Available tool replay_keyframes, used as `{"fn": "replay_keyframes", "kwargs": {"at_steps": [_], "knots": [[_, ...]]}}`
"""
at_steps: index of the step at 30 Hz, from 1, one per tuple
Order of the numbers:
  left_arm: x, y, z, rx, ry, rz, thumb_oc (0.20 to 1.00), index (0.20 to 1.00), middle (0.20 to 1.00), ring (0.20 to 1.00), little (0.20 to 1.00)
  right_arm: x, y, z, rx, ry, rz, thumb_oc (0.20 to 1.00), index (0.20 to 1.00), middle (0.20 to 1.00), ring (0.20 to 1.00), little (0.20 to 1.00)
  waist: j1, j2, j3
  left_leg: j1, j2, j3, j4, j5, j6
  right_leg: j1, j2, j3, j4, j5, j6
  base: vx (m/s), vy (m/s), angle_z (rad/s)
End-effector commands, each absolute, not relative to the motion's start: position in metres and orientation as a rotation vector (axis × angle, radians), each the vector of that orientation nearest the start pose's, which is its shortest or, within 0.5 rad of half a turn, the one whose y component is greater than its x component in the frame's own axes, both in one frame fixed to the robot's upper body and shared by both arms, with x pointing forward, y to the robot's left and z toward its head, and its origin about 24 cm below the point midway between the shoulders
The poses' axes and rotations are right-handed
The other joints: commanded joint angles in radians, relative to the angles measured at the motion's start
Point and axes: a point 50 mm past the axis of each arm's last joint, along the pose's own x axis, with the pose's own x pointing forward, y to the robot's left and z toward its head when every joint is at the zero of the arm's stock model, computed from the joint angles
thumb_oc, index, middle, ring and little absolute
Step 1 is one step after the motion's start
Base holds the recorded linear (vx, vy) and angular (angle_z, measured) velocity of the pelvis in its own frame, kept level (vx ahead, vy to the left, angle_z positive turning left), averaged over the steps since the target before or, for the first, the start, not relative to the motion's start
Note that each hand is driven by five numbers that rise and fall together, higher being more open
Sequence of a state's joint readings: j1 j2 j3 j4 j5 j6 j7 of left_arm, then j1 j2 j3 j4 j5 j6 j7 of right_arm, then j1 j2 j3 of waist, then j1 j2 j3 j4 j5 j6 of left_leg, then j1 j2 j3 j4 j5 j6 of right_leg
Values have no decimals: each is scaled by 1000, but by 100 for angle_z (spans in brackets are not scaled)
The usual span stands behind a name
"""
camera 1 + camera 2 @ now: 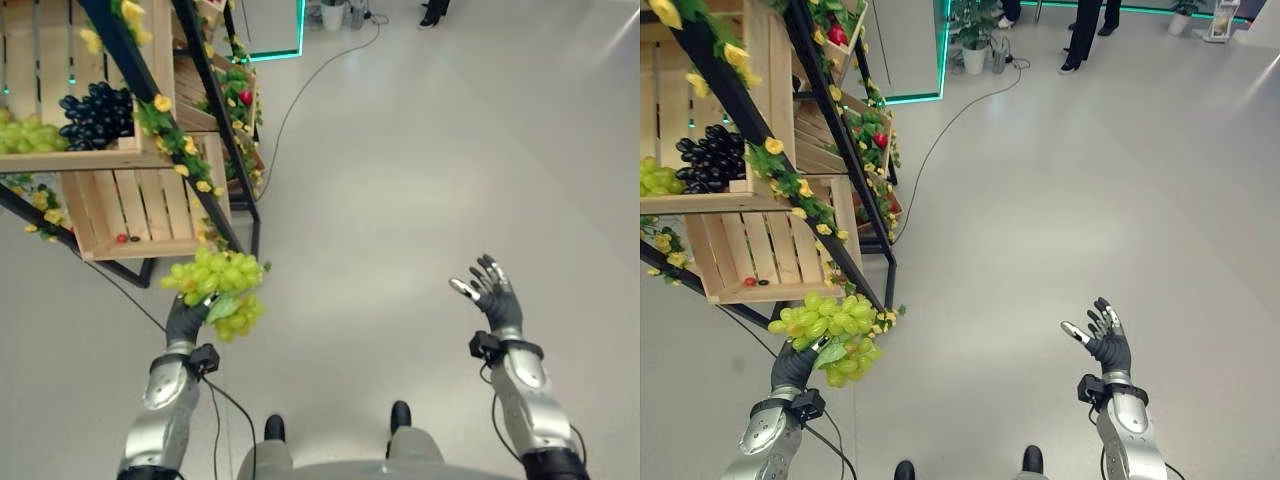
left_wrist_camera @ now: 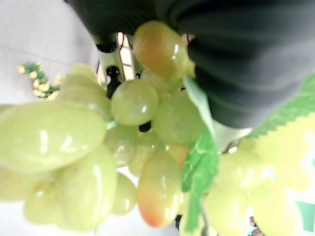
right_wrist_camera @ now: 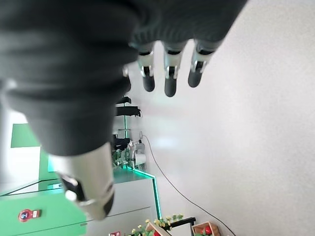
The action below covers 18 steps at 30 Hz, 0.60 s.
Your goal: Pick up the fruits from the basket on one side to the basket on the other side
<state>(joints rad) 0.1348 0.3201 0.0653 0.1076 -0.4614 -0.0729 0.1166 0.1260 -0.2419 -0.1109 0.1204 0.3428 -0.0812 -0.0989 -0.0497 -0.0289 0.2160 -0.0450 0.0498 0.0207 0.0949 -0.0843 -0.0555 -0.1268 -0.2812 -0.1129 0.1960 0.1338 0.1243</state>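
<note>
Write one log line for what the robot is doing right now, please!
left robot hand: holding green grapes | right robot hand: open, empty, raised over floor | wooden crates: at robot's left, dark grapes inside

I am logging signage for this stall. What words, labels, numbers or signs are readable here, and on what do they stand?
No text can be read.
Small red round sign on the green panel: too blurred to read.
Wooden slatted crates, bunch of green grapes in the left hand, open right hand: no print visible.

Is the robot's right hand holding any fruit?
No. The right hand is raised with its fingers spread and nothing in it, while the green grapes are in the left hand.
</note>
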Motion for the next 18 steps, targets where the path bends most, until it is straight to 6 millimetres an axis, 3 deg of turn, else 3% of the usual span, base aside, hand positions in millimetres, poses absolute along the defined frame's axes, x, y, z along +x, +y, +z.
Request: {"fn": "replay_keyframes", "kwargs": {"at_steps": [1, 2, 4, 5, 7, 9, 13, 14, 15, 17, 18], "knots": [[223, 258, 48, -69, -52, 294, 200, 200, 200, 200, 200, 227, -247, 36, 46, -17, -291, 1000, 1000, 1000, 1000, 1000, -10, 31, -27, 28, -12, -43, -160, 68, 34, 29, -29, 20, 252, 23, 71, 63, 264, 1], [224, 259, 52, -63, -70, 298, 200, 200, 200, 200, 200, 228, -247, 37, 48, -23, -293, 1000, 1000, 1000, 1000, 1000, -12, 36, -13, 39, -14, -36, -165, 66, 39, 1, -41, -3, 276, 47, 70, 46, 112, -13], [227, 257, 54, -64, -81, 295, 200, 200, 200, 200, 200, 228, -245, 34, 59, -14, -293, 1000, 1000, 1000, 1000, 1000, -27, 41, -8, 43, -22, -45, -170, 63, 44, -11, -6, 13, 247, 16, 62, 109, 145, -14], [229, 255, 55, -76, -87, 296, 200, 200, 200, 200, 200, 229, -246, 35, 54, -16, -293, 1000, 1000, 1000, 1000, 1000, -35, 52, 1, 53, -22, -49, -172, 57, 49, -67, 60, 19, 279, -43, 43, 127, 179, -13], [232, 255, 57, -82, -98, 303, 200, 200, 200, 200, 200, 232, -245, 39, 61, -39, -290, 1000, 1000, 1000, 1000, 1000, -39, 70, 26, 61, -21, -42, -176, 67, 61, -148, 116, -44, 306, -111, 25, 91, 177, -18], [235, 252, 59, -92, -104, 301, 200, 200, 200, 200, 200, 233, -247, 42, 62, -52, -296, 1000, 1000, 1000, 1000, 1000, -56, 74, 36, 66, -31, -52, -178, 63, 59, -214, 168, -66, 289, -174, 5, 114, 58, -24], [238, 248, 59, -94, -108, 280, 200, 200, 200, 200, 200, 230, -249, 43, 50, -57, -289, 1000, 1000, 1000, 1000, 1000, -68, 41, 33, 89, -65, -70, -180, 37, 51, -154, 206, -119, 44, -167, -21, 171, -47, 22], [237, 246, 57, -96, -100, 275, 200, 200, 200, 200, 200, 229, -249, 41, 47, -49, -288, 1000, 1000, 1000, 1000, 1000, -70, 35, 26, 91, -76, -73, -176, 30, 53, -128, 211, -99, 13, -173, -22, 174, -61, 26], [236, 244, 56, -103, -101, 266, 200, 200, 200, 200, 200, 228, -248, 39, 50, -41, -280, 1000, 1000, 1000, 1000, 1000, -65, 28, 12, 99, -92, -67, -166, 10, 54, -59, 209, -80, -95, -166, -16, 145, -55, 32], [234, 244, 55, -103, -99, 263, 200, 200, 200, 200, 200, 227, -248, 39, 40, -36, -272, 1000, 1000, 1000, 1000, 1000, -57, 25, 7, 99, -95, -53, -150, -1, 54, -26, 214, -87, -127, -154, -20, 117, -59, 20], [231, 243, 55, -119, -104, 265, 200, 200, 200, 200, 200, 231, -246, 40, 32, -35, -249, 1000, 1000, 1000, 1000, 1000, -38, 27, -16, 87, -92, -28, -79, -32, 50, 14, 231, -82, -159, -148, -24, 172, -83, -15]]}}
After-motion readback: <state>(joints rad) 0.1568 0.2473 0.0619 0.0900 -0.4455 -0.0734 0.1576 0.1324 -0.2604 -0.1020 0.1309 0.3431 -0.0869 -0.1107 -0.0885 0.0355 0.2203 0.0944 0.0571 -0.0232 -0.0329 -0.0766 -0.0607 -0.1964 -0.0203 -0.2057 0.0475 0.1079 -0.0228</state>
